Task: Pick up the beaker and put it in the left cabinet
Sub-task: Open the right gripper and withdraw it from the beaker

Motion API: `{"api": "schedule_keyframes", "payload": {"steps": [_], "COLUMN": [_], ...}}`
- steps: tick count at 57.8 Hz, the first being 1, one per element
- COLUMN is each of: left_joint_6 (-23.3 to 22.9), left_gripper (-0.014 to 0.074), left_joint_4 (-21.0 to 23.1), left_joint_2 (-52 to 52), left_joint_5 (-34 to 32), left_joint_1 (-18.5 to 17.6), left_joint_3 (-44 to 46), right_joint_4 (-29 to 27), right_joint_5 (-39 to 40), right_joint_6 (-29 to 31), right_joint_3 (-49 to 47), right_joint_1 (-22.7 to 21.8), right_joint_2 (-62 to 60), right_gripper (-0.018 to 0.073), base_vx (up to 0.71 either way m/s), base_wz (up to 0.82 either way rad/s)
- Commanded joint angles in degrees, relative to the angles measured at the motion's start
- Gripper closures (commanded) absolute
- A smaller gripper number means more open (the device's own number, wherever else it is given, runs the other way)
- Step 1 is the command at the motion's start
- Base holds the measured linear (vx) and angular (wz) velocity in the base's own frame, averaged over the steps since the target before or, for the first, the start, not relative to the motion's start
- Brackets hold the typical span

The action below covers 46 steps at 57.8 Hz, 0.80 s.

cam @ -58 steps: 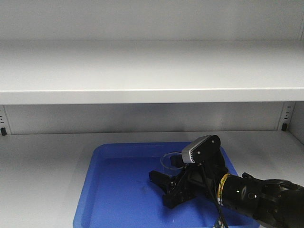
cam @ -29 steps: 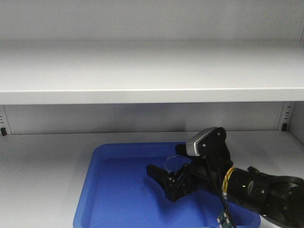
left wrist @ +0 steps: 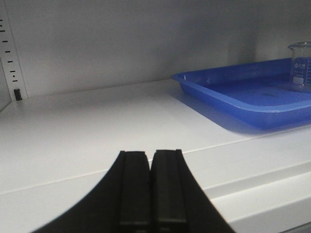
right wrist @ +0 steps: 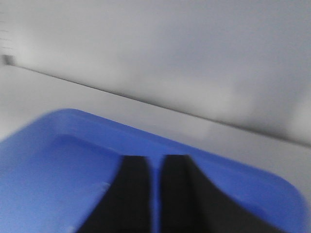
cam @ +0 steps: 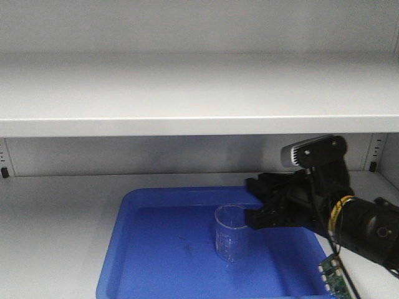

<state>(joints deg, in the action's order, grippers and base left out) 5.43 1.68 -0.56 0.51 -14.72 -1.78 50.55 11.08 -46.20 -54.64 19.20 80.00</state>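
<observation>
Right pincer (cam: 254, 202) nearly pressed together, empty, raised just right of beaker (cam: 230, 232); beaker upright, free in blue tray (cam: 156, 249) on cabinet shelf (cam: 56, 218). Left pincer (left wrist: 148, 187) pressed together, idle.

In the front view the lower shelf (cam: 56, 218) of the left cabinet (cam: 187, 37) lies bare across the left quarter of the frame, open to a pincer. A blue tray (cam: 134, 249) fills the lower centre, with the beaker (cam: 230, 233) upright inside it. The right pincer (cam: 254, 202) hangs just right of the beaker, blocking that side. The upper shelf (cam: 187, 93) caps the headroom across the whole frame.
</observation>
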Motion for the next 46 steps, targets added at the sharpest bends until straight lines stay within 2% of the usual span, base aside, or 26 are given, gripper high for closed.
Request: {"api": "schedule_keyframes", "payload": {"steps": [1,14,28,46], "left_joint_6": [-0.2,-0.2,-0.2,-0.2], "left_gripper": [0.0595,0.0595,0.0595,0.0595], "left_joint_4": [0.4,0.4,0.4,0.4], "left_joint_2": [-1.1,-1.1,-1.1,-1.1], "left_joint_5": [-4.8,-4.8,-4.8,-4.8], "left_joint_1": [-0.2,-0.2,-0.2,-0.2], "left_joint_3": [-0.9,-0.9,-0.9,-0.9], "right_joint_4": [-0.6,-0.6,-0.6,-0.6], "right_joint_5": [-4.1,-6.0,-8.9,-11.4], "right_joint_6": [-1.6,-1.6,-1.6,-1.6], "right_joint_3": [-1.9,5.9,19.3,29.1], "right_joint_1": [-0.2,-0.2,-0.2,-0.2], "right_joint_2": [-4.1,-11.1,-26.2,-42.6], "right_gripper": [0.0573,0.0568,0.0565,0.0565], "base_vx": [0.00,0.00,0.00,0.00], "base_wz": [0.00,0.00,0.00,0.00]}}
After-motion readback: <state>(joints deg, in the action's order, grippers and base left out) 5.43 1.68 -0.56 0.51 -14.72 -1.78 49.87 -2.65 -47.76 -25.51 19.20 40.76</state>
